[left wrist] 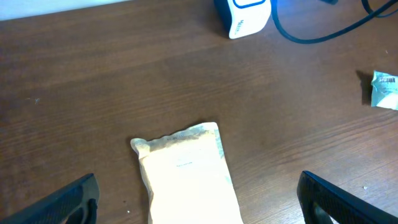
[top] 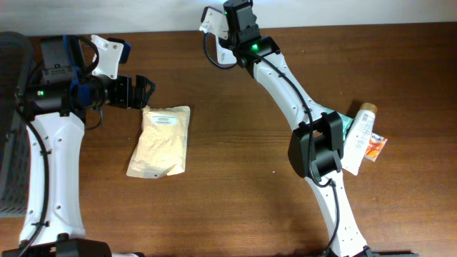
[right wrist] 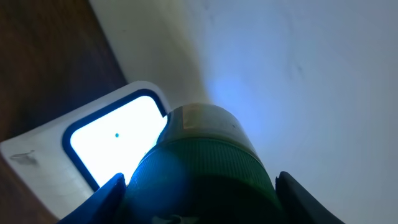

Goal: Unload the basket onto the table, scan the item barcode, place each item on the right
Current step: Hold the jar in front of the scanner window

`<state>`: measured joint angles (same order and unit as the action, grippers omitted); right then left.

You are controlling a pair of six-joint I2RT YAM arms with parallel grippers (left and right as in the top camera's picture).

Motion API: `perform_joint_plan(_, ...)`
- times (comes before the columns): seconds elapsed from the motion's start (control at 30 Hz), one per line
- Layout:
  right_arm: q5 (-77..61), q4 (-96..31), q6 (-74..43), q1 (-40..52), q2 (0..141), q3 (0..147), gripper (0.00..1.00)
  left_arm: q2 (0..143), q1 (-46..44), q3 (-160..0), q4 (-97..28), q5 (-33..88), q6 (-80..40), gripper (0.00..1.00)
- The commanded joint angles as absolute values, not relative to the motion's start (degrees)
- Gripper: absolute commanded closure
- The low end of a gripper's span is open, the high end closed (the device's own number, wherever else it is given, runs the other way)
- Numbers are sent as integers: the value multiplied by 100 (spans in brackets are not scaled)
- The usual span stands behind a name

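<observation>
1. At the far edge of the tabletop [top: 235, 207], near its middle, the right gripper [right wrist: 202, 202] is clamped on a green-capped item [right wrist: 199, 162]. Its fingers [right wrist: 106, 199] press on either side of the ribbed cap.
2. The item is held just in front of the scanner [right wrist: 106, 140], whose window glows white. Gripping it by the cap presumably leaves the body free, so that a printed code can face that window (the barcode itself shows in no view).
3. From overhead the item is hidden under the wrist, so I cannot tell whether it touches the scanner.
4. Toward the left edge, the left gripper [top: 145, 91] hangs with its jaws spread wide and empty, just beside the top end of a beige pouch [top: 161, 139] that lies flat. I judge it is placed there to take the pouch as a later item.
5. By the right edge lie a white tube [top: 359, 135] and an orange packet [top: 376, 146], touching each other. They are well apart from the scanner and out of the working path.
6. The scan looks to be in hand. The next move likely is to let go of the item.
</observation>
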<state>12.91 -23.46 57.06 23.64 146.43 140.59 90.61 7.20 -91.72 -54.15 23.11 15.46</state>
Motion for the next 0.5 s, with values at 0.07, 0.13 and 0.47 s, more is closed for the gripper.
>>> perform_joint_plan(0.07, 1420, -2156, 6694, 2305, 14577, 14099, 75, 9096, 757, -9198, -5411, 2309, 1636, 1)
perform_joint_plan(0.13, 1413, -2134, 6932, 2305, 14577, 14099, 75, 9094, 757, -9198, -5411, 2309, 1636, 1)
perform_joint_plan(0.47, 1120, -1809, 6925, 2198, 14577, 14049, 75, 9094, 757, -9198, -5411, 2309, 1636, 1)
